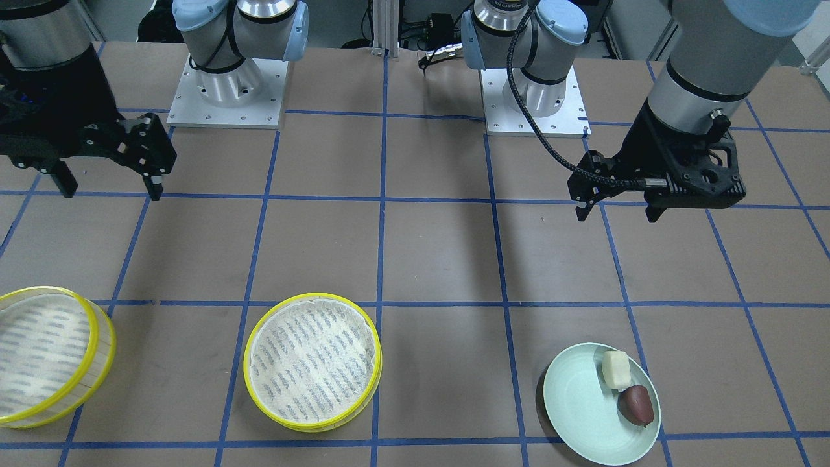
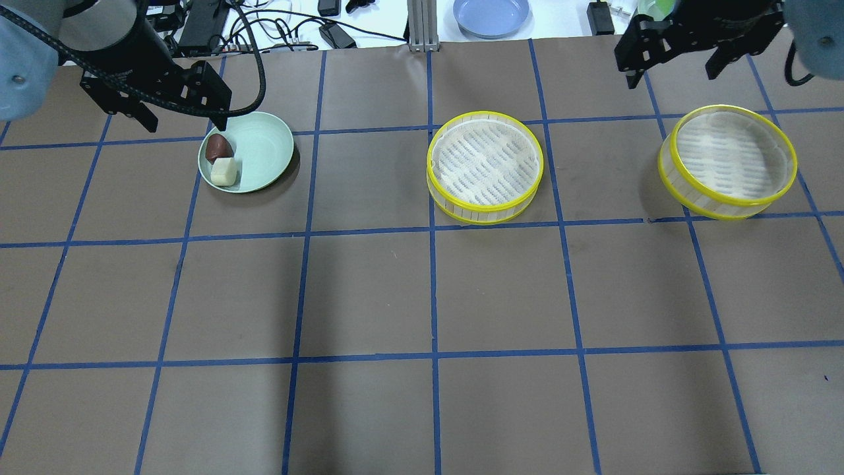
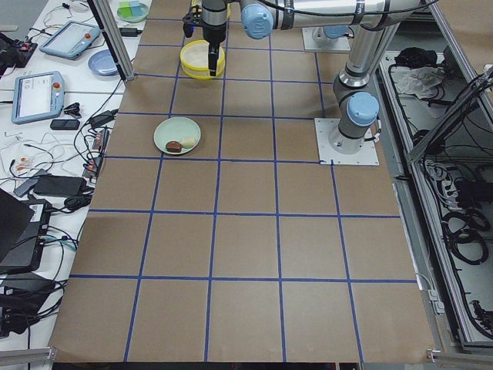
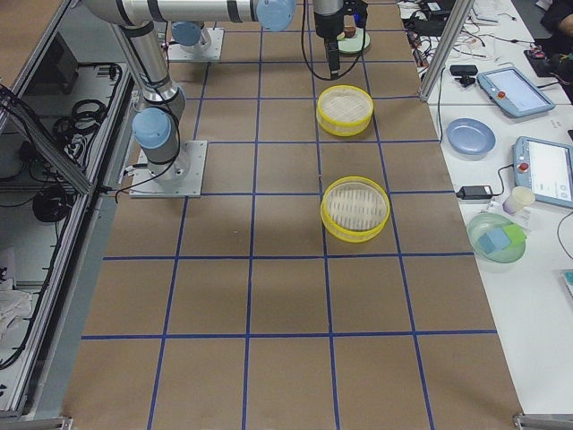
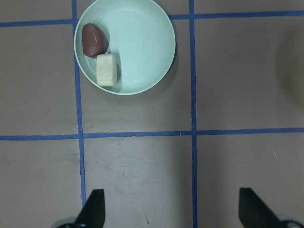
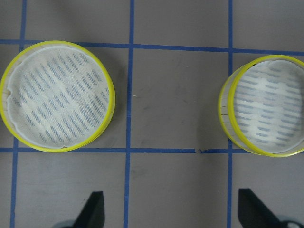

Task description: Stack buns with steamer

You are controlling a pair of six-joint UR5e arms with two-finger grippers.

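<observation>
1. Left gripper (image 1: 616,214): jaws spread wide, nothing between them, held well above the table (image 1: 441,253).

2. Right gripper (image 1: 111,191): jaws likewise spread, holding nothing, at a similar height.

3. Plate (image 5: 142,42): pale green and round, flat on the table. It is ahead of the left gripper, on the side away from the robot's base, and closer to that gripper's left finger than to its right.

4. Cream bun (image 5: 106,70): blocky, on the plate's left part, the bun nearer the left gripper.

5. Brown bun (image 5: 95,39): oval, reddish, just beyond the cream bun and close against it.

6. Inner steamer basket (image 6: 57,95): yellow-rimmed with a cloth lining. It sits ahead of the right gripper, beyond its left finger.

7. Outer steamer basket (image 6: 266,111): same make, ahead of the right gripper and beyond its right finger. It is well apart from the inner basket.
</observation>
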